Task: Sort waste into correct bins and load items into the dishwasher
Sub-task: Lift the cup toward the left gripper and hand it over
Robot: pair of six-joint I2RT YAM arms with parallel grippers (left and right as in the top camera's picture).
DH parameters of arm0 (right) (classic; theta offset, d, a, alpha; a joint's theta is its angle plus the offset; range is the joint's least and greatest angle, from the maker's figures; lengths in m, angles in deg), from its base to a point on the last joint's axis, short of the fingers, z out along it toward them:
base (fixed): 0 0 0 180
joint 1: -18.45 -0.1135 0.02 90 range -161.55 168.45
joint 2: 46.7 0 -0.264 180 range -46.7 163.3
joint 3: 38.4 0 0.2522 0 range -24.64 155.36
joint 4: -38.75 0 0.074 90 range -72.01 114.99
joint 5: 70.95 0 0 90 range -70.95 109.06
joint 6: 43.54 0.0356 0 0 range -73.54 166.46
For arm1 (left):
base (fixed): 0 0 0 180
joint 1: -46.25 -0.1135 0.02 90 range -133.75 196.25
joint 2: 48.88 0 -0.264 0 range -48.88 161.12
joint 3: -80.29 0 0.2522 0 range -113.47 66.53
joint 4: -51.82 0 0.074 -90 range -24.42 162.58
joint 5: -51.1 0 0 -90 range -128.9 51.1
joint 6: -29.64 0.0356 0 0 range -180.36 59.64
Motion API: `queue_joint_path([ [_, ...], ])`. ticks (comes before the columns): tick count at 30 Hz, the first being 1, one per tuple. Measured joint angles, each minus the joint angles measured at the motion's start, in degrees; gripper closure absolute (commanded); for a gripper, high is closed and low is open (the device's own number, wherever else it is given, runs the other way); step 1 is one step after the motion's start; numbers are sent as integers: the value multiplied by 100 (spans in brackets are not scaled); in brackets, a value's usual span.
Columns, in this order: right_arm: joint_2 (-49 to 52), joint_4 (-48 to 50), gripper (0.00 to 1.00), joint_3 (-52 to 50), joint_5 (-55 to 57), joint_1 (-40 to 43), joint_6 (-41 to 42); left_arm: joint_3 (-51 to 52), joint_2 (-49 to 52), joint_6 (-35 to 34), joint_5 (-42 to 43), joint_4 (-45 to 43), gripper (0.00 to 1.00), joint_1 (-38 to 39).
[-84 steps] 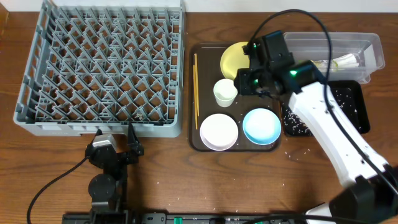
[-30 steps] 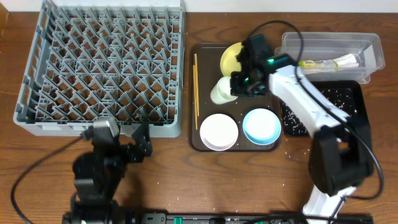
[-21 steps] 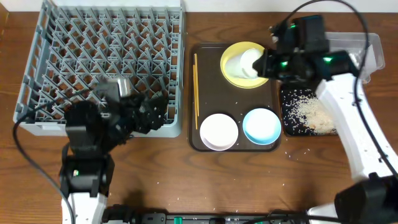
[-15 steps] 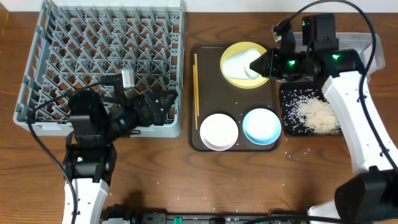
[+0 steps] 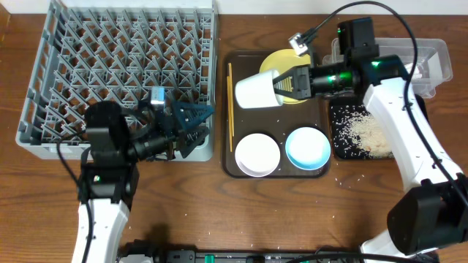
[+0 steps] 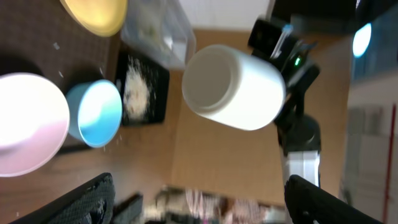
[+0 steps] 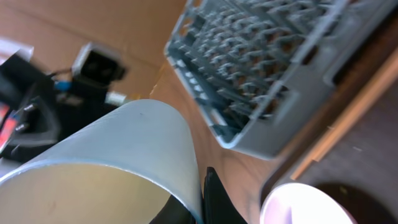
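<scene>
cup [image 5: 256,90]: on its side in the air over the far left part of the brown tray [image 5: 245,120], base to the left, mouth to the right; gripped at the rim, touching nothing else that shows.
left gripper [image 5: 204,126]: nearest, over the near right corner of the dish rack [image 5: 117,66]; its fingers are spread wide, point right and have nothing between them. The cup is to its right and a little farther off, apart from it, with its base turned this way. In the left wrist view the cup [image 6: 233,87] hangs straight ahead, beyond the fingers [image 6: 87,199].
white bowl [image 5: 257,154]: upright at the near left of the brown tray.
blue bowl [image 5: 307,147]: upright just right of the white bowl.
black tray [image 5: 335,146]: just right of the brown tray, with a heap of rice [image 5: 365,135] in it.
chopsticks [image 5: 230,98]: along the left edge of the brown tray, running near to far, left of the cup.
right gripper [image 5: 281,85]: reaches in from the right, pinched tight on the cup's rim. In the right wrist view one of its fingers [image 7: 211,199] sits inside the mouth of the cup [image 7: 106,155].
yellow plate [image 5: 284,60]: at the far end of the brown tray, partly covered by the cup and the right gripper.
clear tub [image 5: 437,57]: far right, beyond the black tray, largely hidden; I cannot tell what is in it.
</scene>
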Motion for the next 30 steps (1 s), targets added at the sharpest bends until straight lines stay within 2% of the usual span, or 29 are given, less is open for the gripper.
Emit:
queue_joint_path([
  [4, 7, 192, 99, -2, -264, -297, -105, -7, 807, 9, 675, -876, 11, 0],
  [9, 7, 214, 99, -13, -396, -439, -151, 22, 1497, -704, 1318, -3495, 11, -2],
  [12, 7, 214, 99, -33, -407, -439, -151, -11, 1512, -1174, 1534, -4422, 11, -2],
  [23, 7, 999, 99, -46, -835, -446, 94, -13, 1971, -1515, 1661, -4470, 11, 0],
  [30, 39, 1036, 99, -85, -442, -586, 278, -13, 2358, -1672, 1596, -4478, 11, -9],
])
